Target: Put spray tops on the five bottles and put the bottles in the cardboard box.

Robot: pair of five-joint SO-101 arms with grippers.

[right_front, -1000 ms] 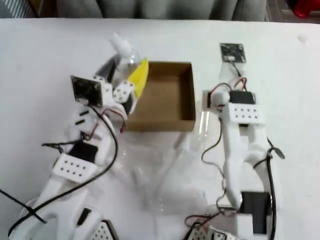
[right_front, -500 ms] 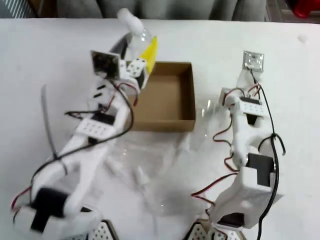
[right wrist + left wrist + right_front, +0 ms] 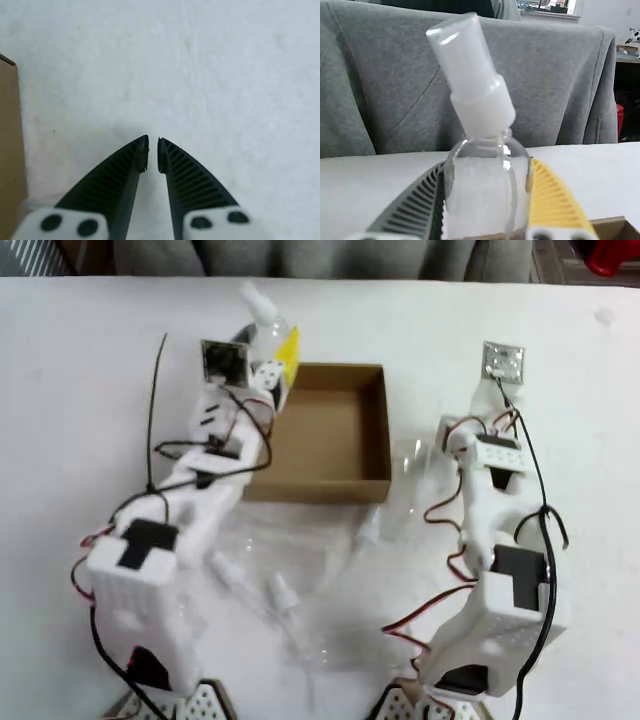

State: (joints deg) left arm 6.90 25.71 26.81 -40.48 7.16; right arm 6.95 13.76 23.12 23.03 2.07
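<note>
Cardboard box (image 3: 335,435): one. Capped bottle (image 3: 486,197): one. Loose spray tops (image 3: 283,592): perhaps three amid glare. Arms (image 3: 480,510): two.

Cardboard box (image 3: 335,430) open-topped, bottle (image 3: 265,335) (held) beside corner

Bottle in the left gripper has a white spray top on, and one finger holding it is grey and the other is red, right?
Not quite. The bottle in the left gripper does have its white spray top on, and a grey finger holds one side, but the other is a yellow finger, not red. The left wrist view shows it.
</note>
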